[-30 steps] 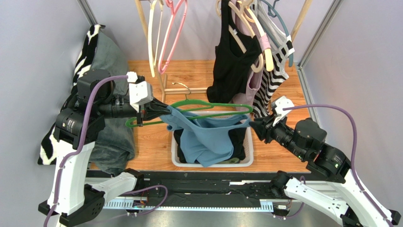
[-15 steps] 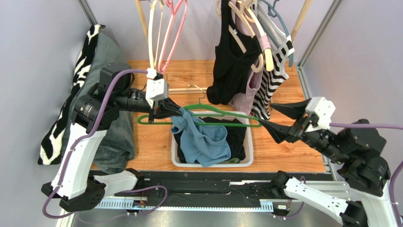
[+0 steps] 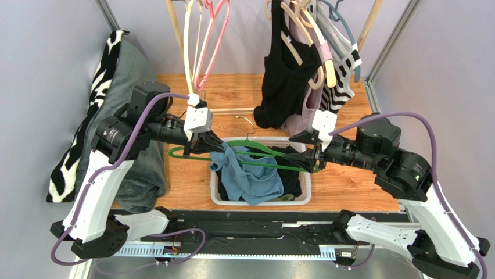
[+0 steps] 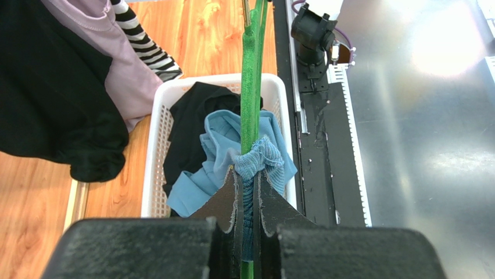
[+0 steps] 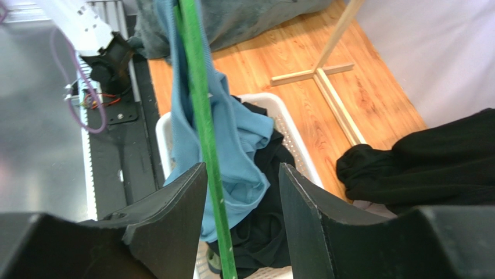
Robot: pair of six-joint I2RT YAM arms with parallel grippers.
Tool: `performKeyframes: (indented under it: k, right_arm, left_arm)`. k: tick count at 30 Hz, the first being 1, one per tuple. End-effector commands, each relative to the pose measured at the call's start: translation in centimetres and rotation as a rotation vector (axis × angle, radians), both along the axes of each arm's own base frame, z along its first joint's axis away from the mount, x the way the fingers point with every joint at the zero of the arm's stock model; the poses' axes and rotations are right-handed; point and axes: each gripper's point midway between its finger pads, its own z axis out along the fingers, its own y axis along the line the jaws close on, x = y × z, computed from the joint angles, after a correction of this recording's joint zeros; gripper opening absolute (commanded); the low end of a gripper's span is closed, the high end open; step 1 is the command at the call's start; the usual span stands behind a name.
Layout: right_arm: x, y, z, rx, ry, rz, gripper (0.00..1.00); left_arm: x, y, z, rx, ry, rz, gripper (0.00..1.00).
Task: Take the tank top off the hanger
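A blue tank top (image 3: 247,177) hangs from the left end of a green hanger (image 3: 255,150) and droops into a white basket (image 3: 307,187). My left gripper (image 3: 212,146) is shut on the hanger's left end together with a bunched blue strap (image 4: 261,160); the green hanger (image 4: 250,104) runs straight out from its closed fingers. My right gripper (image 3: 302,157) is open around the hanger's right part: the green bar (image 5: 203,133) passes between its spread fingers, close to the left finger (image 5: 174,215). The blue top (image 5: 232,139) hangs beyond them.
Black clothes (image 3: 290,174) lie in the basket under the blue top. A rack at the back holds a black top (image 3: 284,75), a striped one (image 3: 334,87) and empty hangers (image 3: 200,40). A grey and zebra cloth (image 3: 125,87) lies at left.
My right gripper has swung left from the table's right side to the hanger's right end, open around the bar. The blue top has slipped off that end and bunched toward my left gripper.
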Motion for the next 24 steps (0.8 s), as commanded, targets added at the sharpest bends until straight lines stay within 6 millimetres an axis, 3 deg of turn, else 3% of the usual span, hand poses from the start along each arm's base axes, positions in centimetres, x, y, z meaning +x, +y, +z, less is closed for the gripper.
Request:
performKeyframes:
  k: [1,10,15,17,20,21,23,24]
  right_arm:
    - [-1.8,-0.7,-0.3,-0.002,-0.005,0.059,0.53]
    - [-2.4,-0.4,-2.7,-0.033,0.08,0.081,0.5]
    - [-2.1,-0.1,-2.8,-0.03,0.087,0.071,0.43]
    - [-1.7,0.1,-2.8,-0.029,0.095,0.061,0.36]
    - [-1.4,0.3,-2.6,-0.027,0.098,0.051,0.18]
    - [-1.3,0.2,-2.5,-0.023,0.097,0.039,0.07]
    - [-1.1,-0.1,-1.8,-0.005,0.087,0.015,0.0]
    - [-0.7,-0.4,-1.7,0.001,0.087,-0.016,0.0]
  left_arm:
    - [-0.8,-0.2,1.3,-0.043,-0.06,-0.058,0.0]
    - [-0.8,-0.3,1.4,-0.043,-0.068,-0.06,0.0]
    - [-1.2,0.0,1.7,-0.05,-0.071,-0.059,0.0]
    - [-1.2,0.0,1.7,-0.048,-0.069,-0.054,0.0]
    - [-1.2,0.0,1.7,-0.047,-0.072,-0.055,0.0]
    - [-1.1,0.1,1.7,-0.046,-0.074,-0.051,0.0]
    - [-0.6,-0.1,1.9,-0.052,-0.089,-0.031,0.02]
    - [-0.2,-0.1,2.0,-0.055,-0.071,-0.002,0.08]
